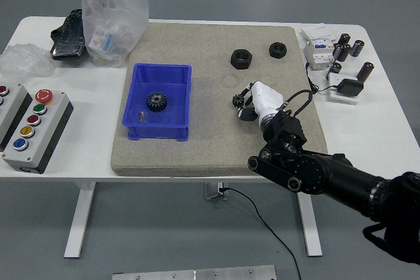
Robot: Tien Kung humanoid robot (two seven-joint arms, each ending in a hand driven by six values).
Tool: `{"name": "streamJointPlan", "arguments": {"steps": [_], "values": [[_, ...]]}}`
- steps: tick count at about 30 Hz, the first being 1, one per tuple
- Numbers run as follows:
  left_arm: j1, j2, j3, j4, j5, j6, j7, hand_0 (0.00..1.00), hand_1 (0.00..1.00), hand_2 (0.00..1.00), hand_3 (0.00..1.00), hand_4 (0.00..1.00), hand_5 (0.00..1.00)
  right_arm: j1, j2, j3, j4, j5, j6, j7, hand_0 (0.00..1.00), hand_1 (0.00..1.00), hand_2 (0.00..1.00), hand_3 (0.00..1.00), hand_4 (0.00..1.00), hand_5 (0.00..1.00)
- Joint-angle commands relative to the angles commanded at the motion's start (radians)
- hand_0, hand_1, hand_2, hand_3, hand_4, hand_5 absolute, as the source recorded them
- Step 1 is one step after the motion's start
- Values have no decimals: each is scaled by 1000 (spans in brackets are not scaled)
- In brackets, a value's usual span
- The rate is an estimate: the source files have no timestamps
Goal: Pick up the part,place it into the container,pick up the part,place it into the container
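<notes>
Your right hand (252,101) had its fingers closed on a small black gear (237,101), held just above the mat (216,142). The blue container (158,70), one gear (156,101) already inside, lay at nine o'clock from it.

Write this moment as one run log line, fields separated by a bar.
right hand: shut on small gear above mat | blue bin: holds one gear | left hand: not in view

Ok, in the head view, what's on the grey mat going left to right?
blue container with a gear inside → small gear at the right hand → large black nut → smaller black nut.
</notes>
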Motion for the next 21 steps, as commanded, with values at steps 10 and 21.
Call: {"name": "streamJointPlan", "arguments": {"steps": [10, 21], "values": [[1, 0, 1, 0, -3, 1, 0, 692, 587, 556, 615, 546, 118, 28, -19, 3, 183, -70, -43, -22, 347, 546, 423, 482, 520, 78], [2, 3, 3, 0, -8, 1, 6, 692, 588, 555, 615, 547, 118, 87, 15, -91, 357, -220, -2, -84, 354, 554, 432, 496, 494, 85]]}}
